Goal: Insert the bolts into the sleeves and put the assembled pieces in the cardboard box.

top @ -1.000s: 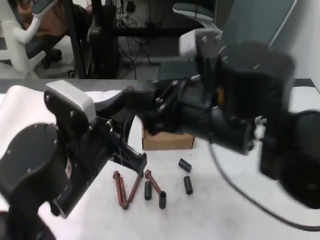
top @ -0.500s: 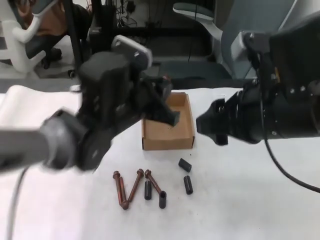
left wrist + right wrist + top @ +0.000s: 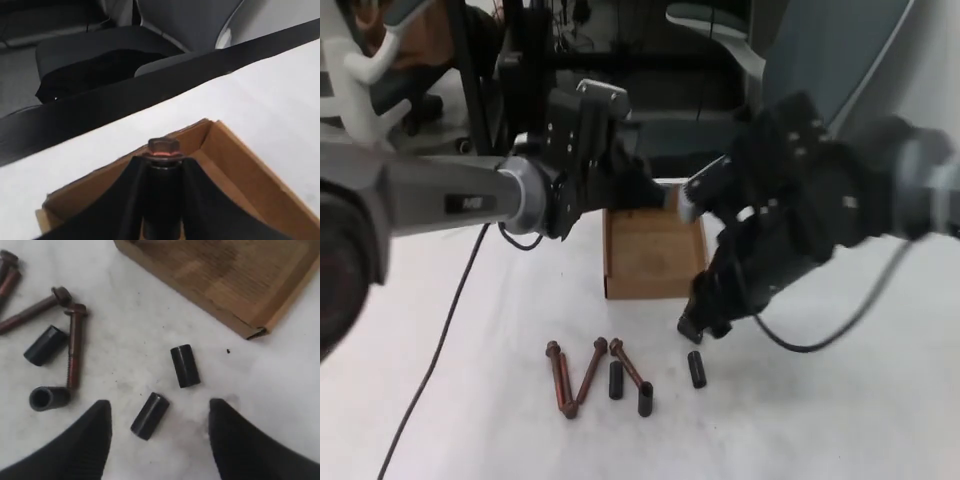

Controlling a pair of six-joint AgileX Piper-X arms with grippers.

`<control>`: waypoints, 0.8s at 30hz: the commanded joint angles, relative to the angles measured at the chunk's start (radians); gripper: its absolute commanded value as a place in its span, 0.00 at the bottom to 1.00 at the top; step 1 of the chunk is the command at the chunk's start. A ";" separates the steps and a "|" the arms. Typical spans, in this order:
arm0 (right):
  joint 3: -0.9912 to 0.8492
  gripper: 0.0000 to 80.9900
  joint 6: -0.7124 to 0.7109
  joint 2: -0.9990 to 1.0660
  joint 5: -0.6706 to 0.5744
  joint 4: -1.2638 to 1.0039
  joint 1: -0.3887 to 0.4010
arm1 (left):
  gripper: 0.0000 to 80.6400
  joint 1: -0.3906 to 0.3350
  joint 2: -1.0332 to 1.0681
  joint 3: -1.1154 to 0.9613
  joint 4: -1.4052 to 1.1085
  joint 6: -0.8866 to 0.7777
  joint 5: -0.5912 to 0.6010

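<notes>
The left claw (image 3: 162,167), pinched on a sleeved bolt (image 3: 163,148), is now swung out to just above the cardboard box (image 3: 240,160), so a drop is judged near, while the right claw (image 3: 159,407), spread wide, is lowered over two loose sleeves (image 3: 150,416) lying on the bench (image 3: 125,315) beside it.

Bare bench lies on both sides of the sleeve (image 3: 150,416) between the spread fingers of the right gripper (image 3: 160,440). A second sleeve (image 3: 185,365) sits just beyond it, before the cardboard box (image 3: 210,290) wall. The left gripper (image 3: 161,172), clamping an assembled piece (image 3: 162,147), hangs over the box's open inside.
</notes>
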 commanded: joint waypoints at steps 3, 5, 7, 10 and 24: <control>-0.090 0.66 -0.103 0.112 0.066 0.058 -0.004 | 0.31 0.023 0.022 -0.033 -0.017 -0.030 0.054; -0.110 0.66 -0.129 0.146 0.071 0.040 -0.004 | 0.58 0.027 0.022 -0.033 -0.034 -0.030 0.072; -0.119 0.66 -0.153 0.172 0.071 0.019 -0.004 | 0.87 0.028 0.022 -0.033 -0.083 -0.043 0.077; -0.127 0.66 -0.175 0.210 0.090 0.013 -0.004 | 0.87 0.028 0.022 -0.033 -0.157 -0.084 0.077; -0.129 0.22 -0.229 0.302 0.123 -0.059 -0.004 | 0.87 0.081 -0.123 -0.031 0.174 -0.102 0.178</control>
